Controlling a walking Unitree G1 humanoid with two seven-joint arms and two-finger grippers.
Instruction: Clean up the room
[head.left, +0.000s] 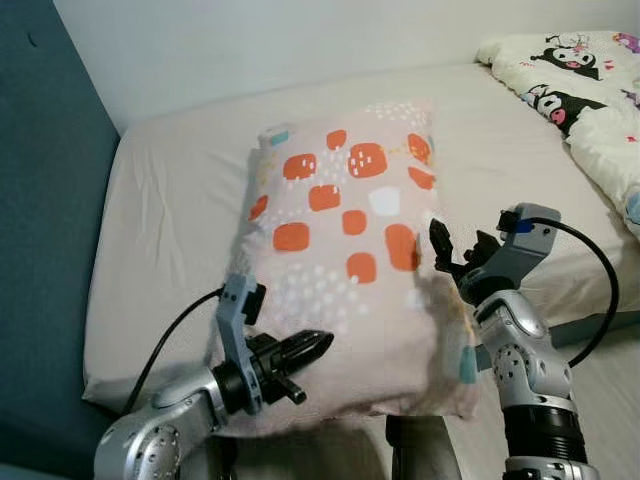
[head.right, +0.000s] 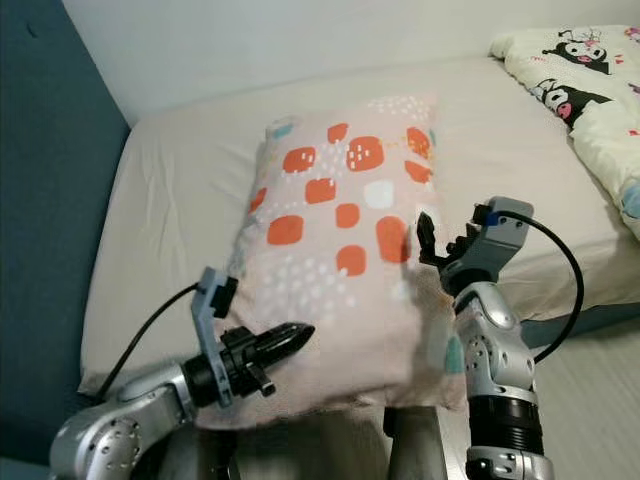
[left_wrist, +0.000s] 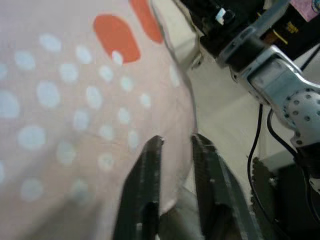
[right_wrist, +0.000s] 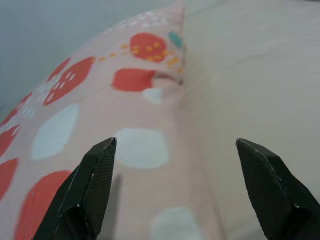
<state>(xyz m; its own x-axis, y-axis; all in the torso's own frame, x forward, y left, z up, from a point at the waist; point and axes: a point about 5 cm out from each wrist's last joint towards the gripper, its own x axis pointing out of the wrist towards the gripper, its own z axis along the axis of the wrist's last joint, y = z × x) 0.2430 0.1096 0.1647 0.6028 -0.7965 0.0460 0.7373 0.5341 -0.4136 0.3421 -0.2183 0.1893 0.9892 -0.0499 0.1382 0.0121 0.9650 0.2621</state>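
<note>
The left pincer (head.left: 305, 350) sits nearest, low at the near left corner of a pillow (head.left: 345, 250), its black fingers (left_wrist: 145, 190) drawn almost together with only a thin gap between them; in the left wrist view the pillow's pale dotted fabric lies right at the fingertips and its edge appears to run into that gap, though a firm grip cannot be made out. Across from it, at the pillow's near right edge, the right pincer (head.left: 452, 250) points nearly level with its fingers (right_wrist: 90, 190) spread wide apart and nothing between them; the pillow's right side lies just ahead of and between the two tips. The pillow, pinkish with orange blocks and white dots, stretches away from both pincers, its near end hanging over the bed's front edge and its far end resting on the bed (head.left: 170, 200), which wears a plain beige sheet. A black cable (head.left: 600, 290) loops from the right wrist to the outside of that pincer. Further off beyond the right pincer, a white quilt (head.left: 580, 90) printed with black cartoon figures lies at the far right of the bed. Beyond the left pincer a dark teal headboard (head.left: 50, 200) rises along the bed's left side, and a pale wall (head.left: 300, 40) stands behind.
</note>
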